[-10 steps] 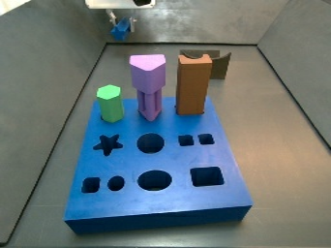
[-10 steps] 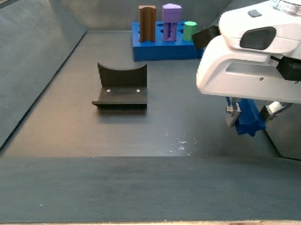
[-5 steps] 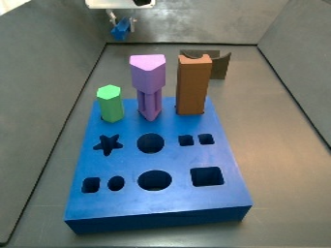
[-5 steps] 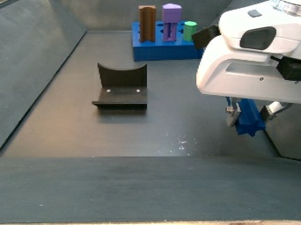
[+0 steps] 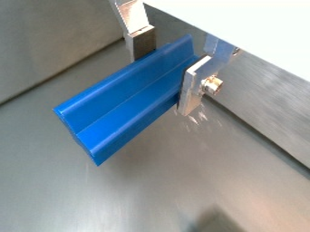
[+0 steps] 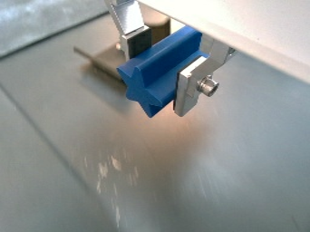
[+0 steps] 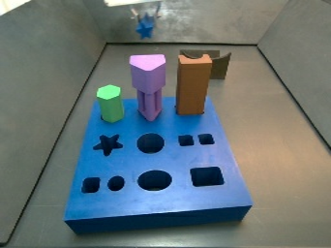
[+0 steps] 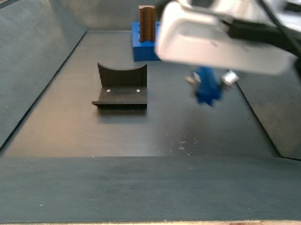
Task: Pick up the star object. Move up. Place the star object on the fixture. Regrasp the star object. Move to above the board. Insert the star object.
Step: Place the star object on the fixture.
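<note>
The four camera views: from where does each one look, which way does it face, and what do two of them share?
Wrist view: on the arm, looking down along the star object in the gripper jaws.
Wrist view: same mount; star object end-on, fixture behind.
Side view: beyond the board, facing the fixture; gripper blurred.
Side view: opposite end, fixture nearer; the arm's white body shows.
Both side views share board, fixture, star object.

A green hexagonal peg (image 7: 110,103), a purple peg (image 7: 147,85) and an orange-brown square peg (image 7: 193,83) stood upright in a row.
</note>
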Robot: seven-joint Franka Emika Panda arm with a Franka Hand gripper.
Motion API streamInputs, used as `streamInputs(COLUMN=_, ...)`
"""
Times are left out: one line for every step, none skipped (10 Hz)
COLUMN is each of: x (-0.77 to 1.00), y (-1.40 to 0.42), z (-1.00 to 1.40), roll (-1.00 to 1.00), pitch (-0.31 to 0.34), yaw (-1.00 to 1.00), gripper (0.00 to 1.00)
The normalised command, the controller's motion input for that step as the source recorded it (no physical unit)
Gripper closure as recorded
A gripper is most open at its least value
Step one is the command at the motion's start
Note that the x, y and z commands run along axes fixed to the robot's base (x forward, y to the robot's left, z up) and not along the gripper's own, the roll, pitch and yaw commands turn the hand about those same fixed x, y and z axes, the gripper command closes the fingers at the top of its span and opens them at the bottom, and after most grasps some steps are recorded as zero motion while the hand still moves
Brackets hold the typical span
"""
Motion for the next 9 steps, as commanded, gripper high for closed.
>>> streamInputs(x=1.00, y=-0.62, z=0.49, roll=0.21, pitch=0.195, yaw=0.08, gripper=1.00)
streamInputs(x=1.00, y=-0.58, z=0.50, roll=0.17, pitch=0.223, yaw=0.07, gripper=1.00)
streamInputs(x=1.00, y=-0.55, z=0.50, roll=0.15, pitch=0.220, yaw=0.06, gripper=1.00)
streamInputs(x=1.00, y=-0.51, z=0.48, roll=0.16, pitch=0.195, yaw=0.06, gripper=1.00)
streamInputs(x=1.00, y=-0.49, z=0.46, roll=0.16, pitch=0.182, yaw=0.06, gripper=1.00)
streamInputs(x=1.00, y=-0.44, z=0.40, roll=0.16, pitch=0.160, yaw=0.06, gripper=1.00)
streamInputs(x=1.00, y=-0.36, z=0.31, roll=0.15, pitch=0.136, yaw=0.06, gripper=1.00)
streamInputs(x=1.00, y=-0.30, z=0.25, roll=0.14, pitch=0.132, yaw=0.05, gripper=1.00)
streamInputs(x=0.96, y=-0.24, z=0.21, roll=0.14, pitch=0.136, yaw=0.05, gripper=1.00)
